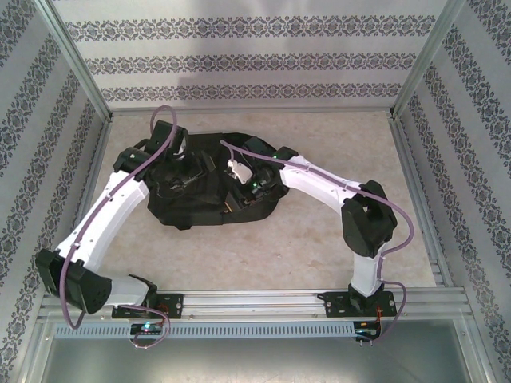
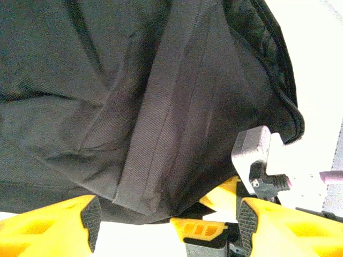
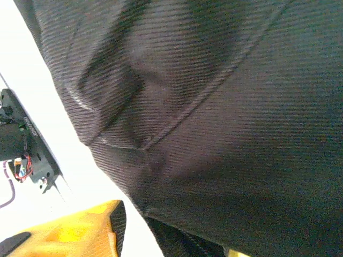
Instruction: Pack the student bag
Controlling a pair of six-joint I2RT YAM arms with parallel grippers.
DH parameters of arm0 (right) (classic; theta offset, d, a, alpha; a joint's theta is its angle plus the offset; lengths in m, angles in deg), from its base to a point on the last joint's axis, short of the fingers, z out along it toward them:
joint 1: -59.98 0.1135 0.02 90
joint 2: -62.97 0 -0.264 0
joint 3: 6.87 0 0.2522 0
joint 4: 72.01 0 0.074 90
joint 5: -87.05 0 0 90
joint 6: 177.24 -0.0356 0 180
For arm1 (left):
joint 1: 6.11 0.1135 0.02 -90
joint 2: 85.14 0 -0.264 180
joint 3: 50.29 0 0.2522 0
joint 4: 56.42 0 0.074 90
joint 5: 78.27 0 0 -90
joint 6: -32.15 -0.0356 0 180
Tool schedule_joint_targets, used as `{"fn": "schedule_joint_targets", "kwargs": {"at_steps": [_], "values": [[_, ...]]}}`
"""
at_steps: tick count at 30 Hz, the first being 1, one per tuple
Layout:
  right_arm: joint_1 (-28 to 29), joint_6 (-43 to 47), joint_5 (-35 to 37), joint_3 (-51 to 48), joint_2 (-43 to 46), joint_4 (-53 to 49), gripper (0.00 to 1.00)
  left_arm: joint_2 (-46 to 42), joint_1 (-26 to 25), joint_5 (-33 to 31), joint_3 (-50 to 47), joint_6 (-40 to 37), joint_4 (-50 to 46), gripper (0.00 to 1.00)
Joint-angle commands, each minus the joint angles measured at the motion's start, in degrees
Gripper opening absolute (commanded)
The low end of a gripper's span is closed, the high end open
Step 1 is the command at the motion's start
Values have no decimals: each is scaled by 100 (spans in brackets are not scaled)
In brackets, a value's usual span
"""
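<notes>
The student bag point(image 1: 209, 195) is a black fabric backpack lying flat in the middle of the table. My left gripper point(image 1: 188, 171) hangs over its left half. In the left wrist view the left gripper point(image 2: 169, 225) is open, its yellow fingers point(image 2: 53, 225) wide apart just short of the bag's point(image 2: 161, 96) edge. My right gripper point(image 1: 244, 187) is at the bag's right half. Up close, the right gripper point(image 3: 177, 238) is open, one finger point(image 3: 80, 233) clear of the cloth and the other mostly hidden under the bag's point(image 3: 214, 107) fabric.
The right gripper's yellow fingers point(image 2: 225, 229) and grey wrist point(image 2: 252, 152) show close to my left fingers. Patterned walls point(image 1: 239, 56) and metal posts point(image 1: 415, 72) enclose the table. A metal rail point(image 1: 263, 303) runs along the near edge. Beige tabletop point(image 1: 263, 247) lies in front of the bag.
</notes>
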Motion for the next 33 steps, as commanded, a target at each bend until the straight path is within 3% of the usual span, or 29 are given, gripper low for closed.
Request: {"fn": "schedule_joint_targets", "kwargs": {"at_steps": [1,9,17,24,33], "values": [[128,84,-123,-184,80,-153,48,-243,59,-10,-255,269,-101,69],[161,174,-105,-458,-43,-233,34,-656,95,178,-1024,813,117,69],[168,64,-373,-316,28,-97,1,-1216,94,113,-1753,1703,69,68],[176,-365,-745,-670,384,471,0,-1969,90,-142,-2820,3117,532,63],[251,-690,-982,-1097,563,912,0,-1862,110,-1084,-3714,3625,1819,56]]}}
